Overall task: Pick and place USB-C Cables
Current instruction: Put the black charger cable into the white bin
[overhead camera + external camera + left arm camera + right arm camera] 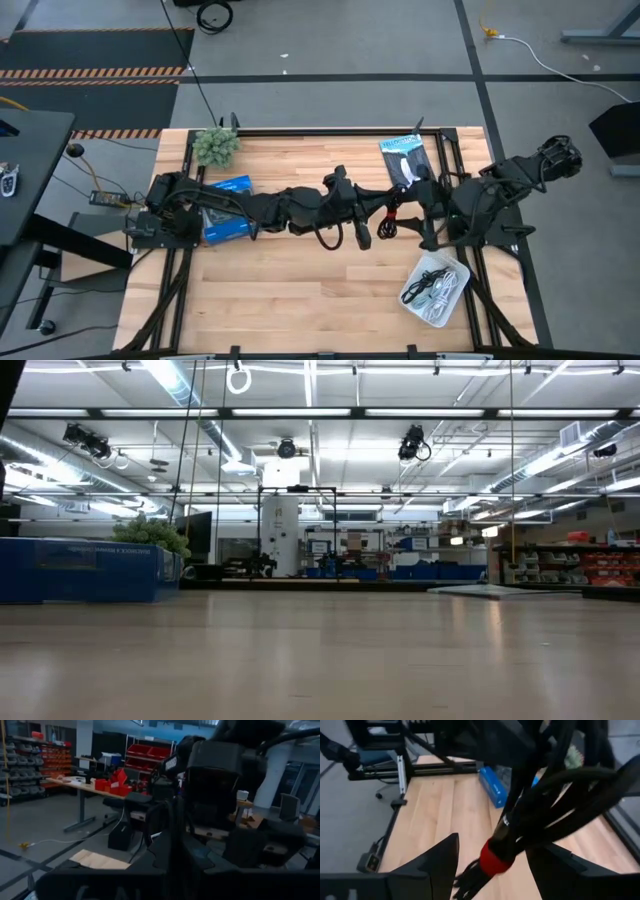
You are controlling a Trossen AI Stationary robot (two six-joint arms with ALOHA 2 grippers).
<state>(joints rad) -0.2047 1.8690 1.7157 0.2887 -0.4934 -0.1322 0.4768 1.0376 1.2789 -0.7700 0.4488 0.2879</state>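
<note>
1. In the high view we see both arms stretched toward the middle of the table [300, 290], the left gripper [358, 232] and the right gripper [392, 222] close together there.
2. Between them hangs the black bundle with red [388, 214]; a thin black loop [326, 238] droops just beside the left gripper.
3. The right wrist view adds what the top view cannot: the bundle [555, 805] runs across the gap between the right fingers [435, 862], its red band [495, 857] right at that gap. The fingers stand apart, and we cannot tell whether they press on it.
4. The left wrist view shows mostly the other arm's dark body close ahead; we cannot tell how the left fingers stand.
5. Only the top view shows the white tray [437, 286], near the right gripper toward the table's front, with white and black cables [430, 283] in it.
6. The blue box [227, 208] lies under the left arm; the dark packet [404, 160] lies beyond the right gripper.
7. The low view shows bare tabletop and the blue box [85, 570].
</note>
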